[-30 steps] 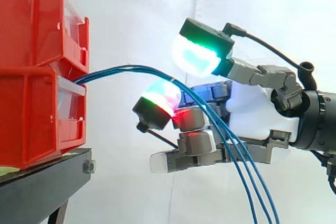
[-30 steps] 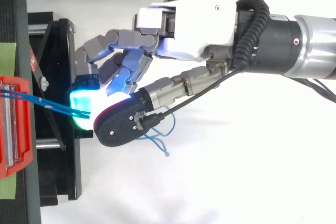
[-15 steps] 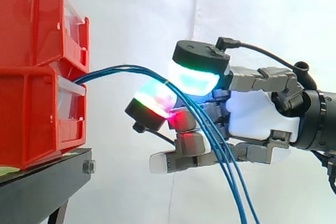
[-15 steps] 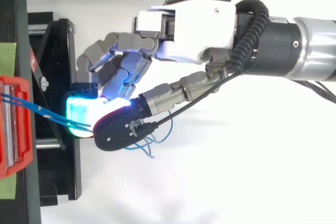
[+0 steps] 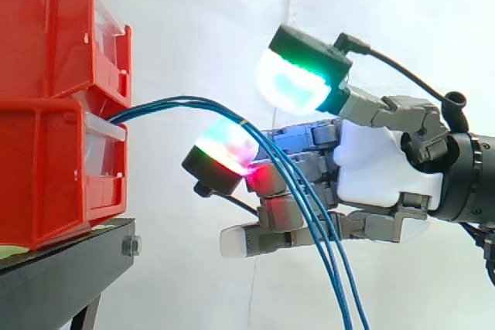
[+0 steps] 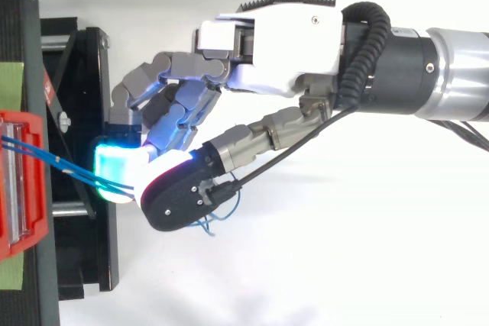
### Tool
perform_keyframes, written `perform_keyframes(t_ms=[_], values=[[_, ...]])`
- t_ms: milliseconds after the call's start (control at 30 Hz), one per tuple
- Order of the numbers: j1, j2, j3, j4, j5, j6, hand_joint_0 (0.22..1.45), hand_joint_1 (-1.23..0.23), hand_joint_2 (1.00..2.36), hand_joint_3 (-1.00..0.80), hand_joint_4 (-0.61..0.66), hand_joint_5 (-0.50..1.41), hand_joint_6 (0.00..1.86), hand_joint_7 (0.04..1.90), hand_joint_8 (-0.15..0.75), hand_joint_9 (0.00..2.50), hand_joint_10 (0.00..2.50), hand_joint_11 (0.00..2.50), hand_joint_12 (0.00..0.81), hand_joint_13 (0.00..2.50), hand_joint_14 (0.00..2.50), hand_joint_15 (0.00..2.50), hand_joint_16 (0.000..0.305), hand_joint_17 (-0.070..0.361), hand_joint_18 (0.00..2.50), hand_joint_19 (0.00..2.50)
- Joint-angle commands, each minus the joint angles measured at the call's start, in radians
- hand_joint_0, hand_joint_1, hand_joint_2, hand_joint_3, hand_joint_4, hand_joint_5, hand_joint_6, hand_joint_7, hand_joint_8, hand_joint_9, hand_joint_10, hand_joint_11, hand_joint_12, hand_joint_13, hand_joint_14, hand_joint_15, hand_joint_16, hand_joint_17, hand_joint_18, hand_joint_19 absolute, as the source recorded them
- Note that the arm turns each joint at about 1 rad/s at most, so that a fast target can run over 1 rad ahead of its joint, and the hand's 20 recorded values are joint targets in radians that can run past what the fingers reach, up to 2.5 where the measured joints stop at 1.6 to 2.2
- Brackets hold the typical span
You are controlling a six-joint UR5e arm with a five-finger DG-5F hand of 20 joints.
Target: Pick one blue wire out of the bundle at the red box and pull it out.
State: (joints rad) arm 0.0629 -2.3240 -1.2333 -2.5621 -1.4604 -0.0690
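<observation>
Hovering robot hand (image 5: 379, 171) | thumb (image 5: 298, 79) raised above blue wires (image 5: 189, 100)

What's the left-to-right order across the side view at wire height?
red bins → blue wires arching out of the lower bin → hand, which comes in from the right edge
</observation>
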Motion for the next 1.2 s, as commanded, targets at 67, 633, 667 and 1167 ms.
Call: perform_keyframes(t_ms=[67,633,667,1167], values=[[0.002,0.0,0.0,-0.001,0.0,0.002,0.5,-0.57,1.0,-0.5,0.27,-0.15,0.71,1.02,0.299,0.91,0.02,1.09,0.387,0.98,0.03,1.0,0.066,0.149,0.43,0.47],[0.009,0.0,0.0,-0.021,-0.04,0.201,0.57,-0.85,1.0,-0.5,0.22,-0.19,0.87,0.96,0.278,0.89,0.02,1.1,0.364,0.95,0.03,0.98,0.061,0.138,0.42,0.44],[0.009,0.0,0.0,-0.021,-0.04,0.206,0.57,-0.85,1.0,-0.5,0.21,-0.19,0.87,0.96,0.275,0.89,0.02,1.1,0.364,0.95,0.03,0.98,0.061,0.138,0.42,0.44],[0.015,0.0,0.0,-0.023,-0.041,0.305,0.6,-0.84,1.02,-0.29,0.15,-0.19,0.89,1.0,0.27,0.89,0.02,1.11,0.361,0.94,0.03,0.98,0.06,0.134,0.43,0.44]])
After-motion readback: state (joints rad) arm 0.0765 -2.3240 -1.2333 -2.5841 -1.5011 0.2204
